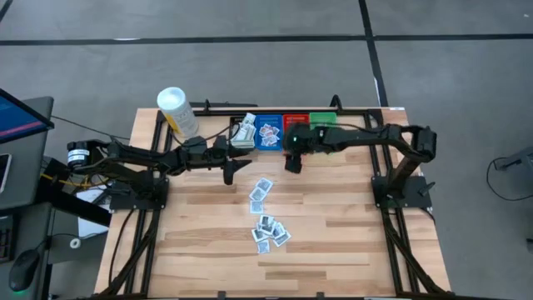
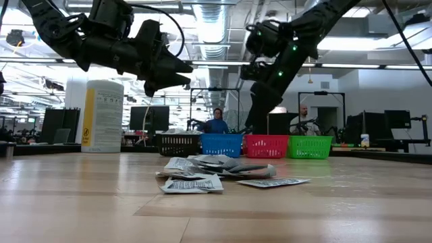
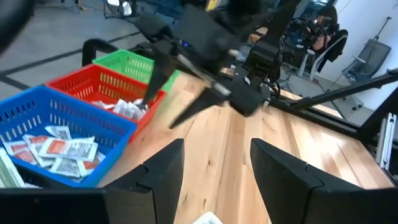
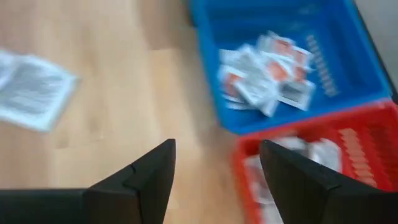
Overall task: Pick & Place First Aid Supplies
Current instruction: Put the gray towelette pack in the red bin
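Observation:
Several first aid packets lie flat on the wooden table in two loose clusters [image 1: 261, 192] [image 1: 271, 232]; the low view shows them as one pile [image 2: 209, 172]. More packets lie in the blue bin [image 4: 267, 71] and the red bin [image 3: 127, 107]. My left gripper [image 1: 236, 169] hangs open above the table, left of the packets and near the black bin [image 1: 243, 133]. My right gripper [image 1: 293, 162] is open and empty, tipped downward above the table just in front of the blue bin [image 1: 268, 131] and the red bin [image 1: 294, 122]. One packet [image 4: 34, 90] lies on the wood ahead of it.
Black, blue, red and green [image 1: 322, 118] bins stand in a row at the table's far edge. A white tub with a yellow label [image 1: 177, 111] stands at the far left. People sit in the room beyond the table [image 2: 217, 121]. Bare wood lies toward the near edge.

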